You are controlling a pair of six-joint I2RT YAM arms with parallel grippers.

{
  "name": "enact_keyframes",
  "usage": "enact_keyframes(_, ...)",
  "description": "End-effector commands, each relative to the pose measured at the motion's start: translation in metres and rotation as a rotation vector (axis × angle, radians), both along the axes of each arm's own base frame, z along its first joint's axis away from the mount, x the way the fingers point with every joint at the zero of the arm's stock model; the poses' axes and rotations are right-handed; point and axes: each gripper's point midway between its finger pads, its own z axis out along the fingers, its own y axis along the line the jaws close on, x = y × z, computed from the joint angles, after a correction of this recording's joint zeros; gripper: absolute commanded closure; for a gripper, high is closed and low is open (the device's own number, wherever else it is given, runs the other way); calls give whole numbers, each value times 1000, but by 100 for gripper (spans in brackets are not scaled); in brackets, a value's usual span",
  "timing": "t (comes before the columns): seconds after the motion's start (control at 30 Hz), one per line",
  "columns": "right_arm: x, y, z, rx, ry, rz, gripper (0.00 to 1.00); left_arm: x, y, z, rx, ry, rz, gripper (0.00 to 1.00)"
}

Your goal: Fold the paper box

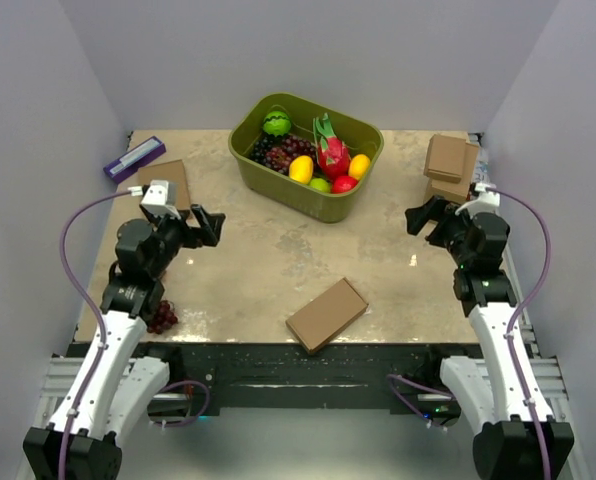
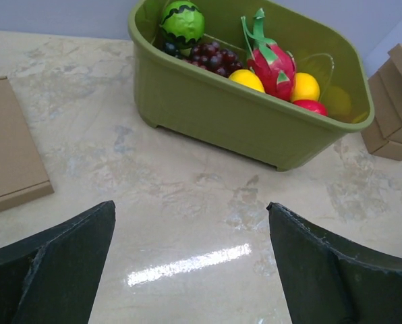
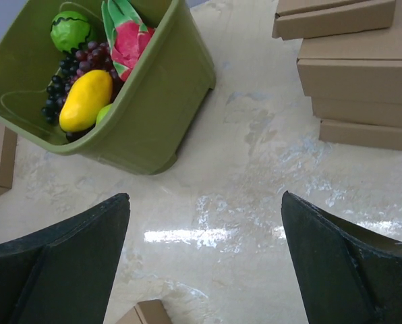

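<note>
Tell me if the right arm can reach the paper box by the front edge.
Probably yes. The right gripper is open and empty, and the paper box lies alone on bare table near the front edge, to its left. The green bin and stacked boxes sit farther back, clear of the path.

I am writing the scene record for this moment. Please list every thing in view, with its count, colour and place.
paper box: one, brown, closed, near edge of the table, centre
bin: one, olive green, far centre
fruit: several pieces, mixed colours, in the bin
small boxes: several, brown, stacked at the far right corner
flat box: one, brown, far left
purple pack: one, purple, far left corner
loose grapes: one bunch, dark, near left, beside the left arm
table: one, beige marbled
left gripper: one, black, open, empty, above the table's left side
right gripper: one, black, open, empty, above the table's right side
</note>
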Motion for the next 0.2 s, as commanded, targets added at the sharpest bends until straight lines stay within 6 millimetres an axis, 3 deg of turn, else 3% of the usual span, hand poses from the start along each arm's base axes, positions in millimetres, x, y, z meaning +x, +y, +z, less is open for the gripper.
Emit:
enact_keyframes(0.0, 2, -1, 12, -43, -65, 17, 2, 0, 9, -2, 48, -6, 30, 0)
enact_keyframes(0.17, 0, -1, 11, -52, -69, 19, 2, 0, 8, -3, 47, 1, 27, 0)
